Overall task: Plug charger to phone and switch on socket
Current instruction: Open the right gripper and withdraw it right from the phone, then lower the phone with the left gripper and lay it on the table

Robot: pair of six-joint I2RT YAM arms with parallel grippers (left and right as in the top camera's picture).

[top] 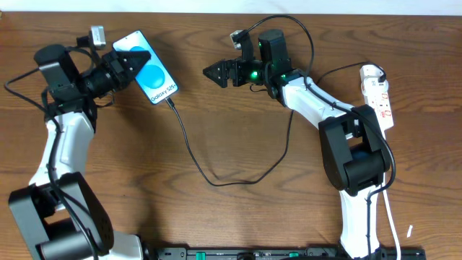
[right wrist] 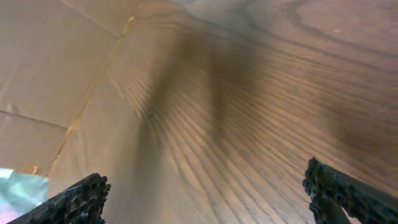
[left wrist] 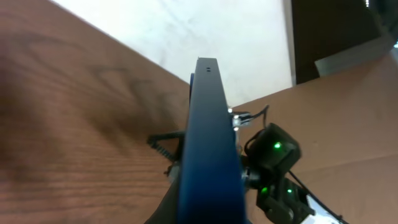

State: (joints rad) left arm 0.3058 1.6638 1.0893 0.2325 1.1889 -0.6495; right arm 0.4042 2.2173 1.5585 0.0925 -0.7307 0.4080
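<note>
Left jaws clenched on the far-left end of the phone, which is held in the air above the far left of the worktop with its blue screen facing up. The left wrist view shows it edge-on, running straight away from the camera. Right jaws released, spread wide with nothing between them, over bare wood at far centre, well apart from both phone and socket. The charger meets the near-right end of the phone, trails in a slack loop toward near centre, then rises toward the right arm. Whether its tip is fully seated cannot be told at this size. The socket lies at the far right, just beside the right arm, and its switch cannot be made out. Assessment: the phone is stiff, slim and smooth-faced, likely slippery and breakable, so it is best held across its black edges rather than the glass. The cable is light and limp and will drag and twist, so any correction should grip the rigid tip, not the cord. The socket looks light enough to slide under a push, so the switch wants a straight downward press. Switching on is judged outstanding.
</note>
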